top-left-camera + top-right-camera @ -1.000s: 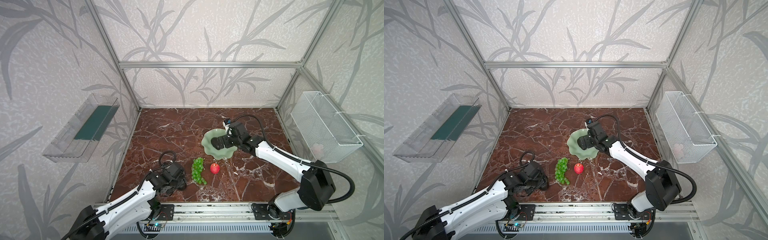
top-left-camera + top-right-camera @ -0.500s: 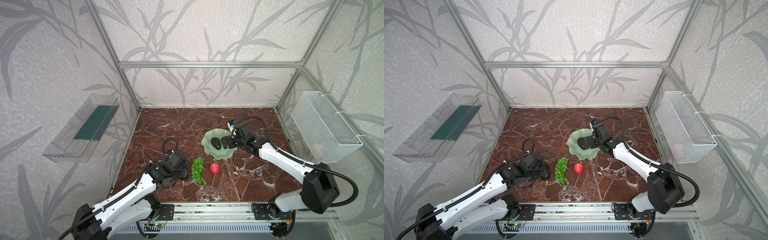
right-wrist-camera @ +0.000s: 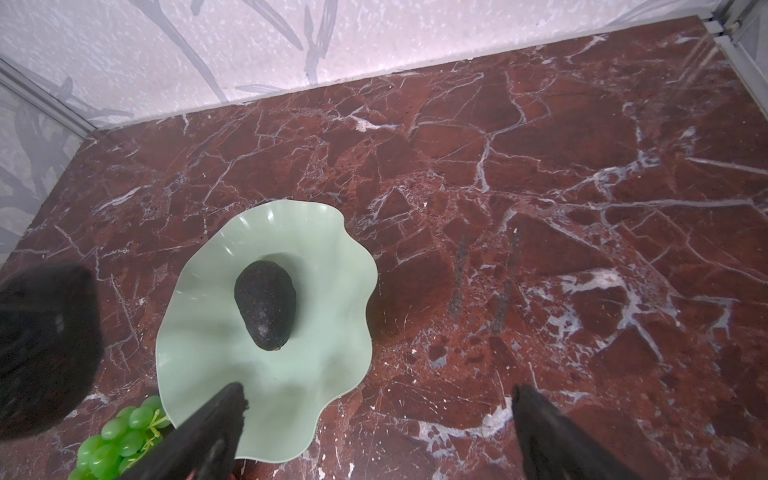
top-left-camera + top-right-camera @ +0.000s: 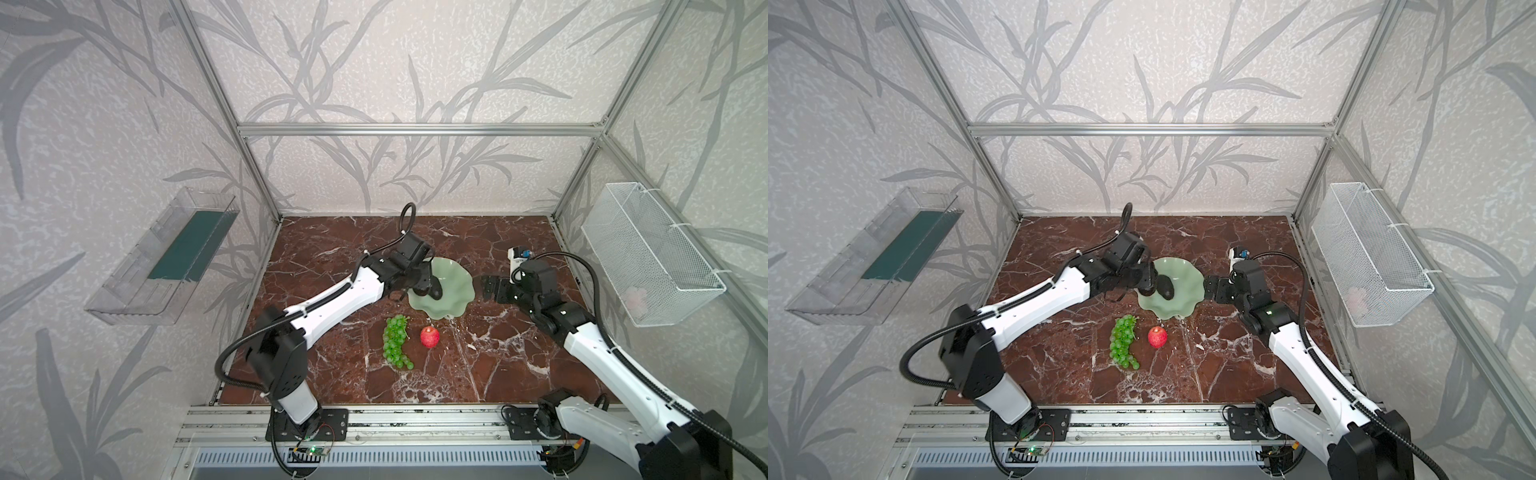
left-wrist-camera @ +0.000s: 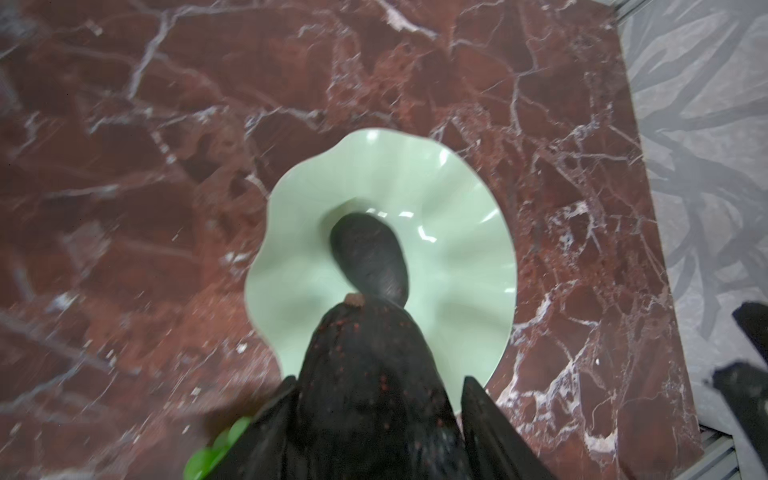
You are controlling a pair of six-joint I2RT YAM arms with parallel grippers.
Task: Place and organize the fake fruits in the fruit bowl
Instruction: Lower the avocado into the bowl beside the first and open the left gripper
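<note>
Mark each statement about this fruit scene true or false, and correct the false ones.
1. An avocado lies in the bowl. True.
2. The apple is in the bowl. False: it sits on the table.
3. The left gripper holds a second avocado. True.
4. The right gripper grips the grapes. False: it is open and empty; the grapes lie on the table.
</note>
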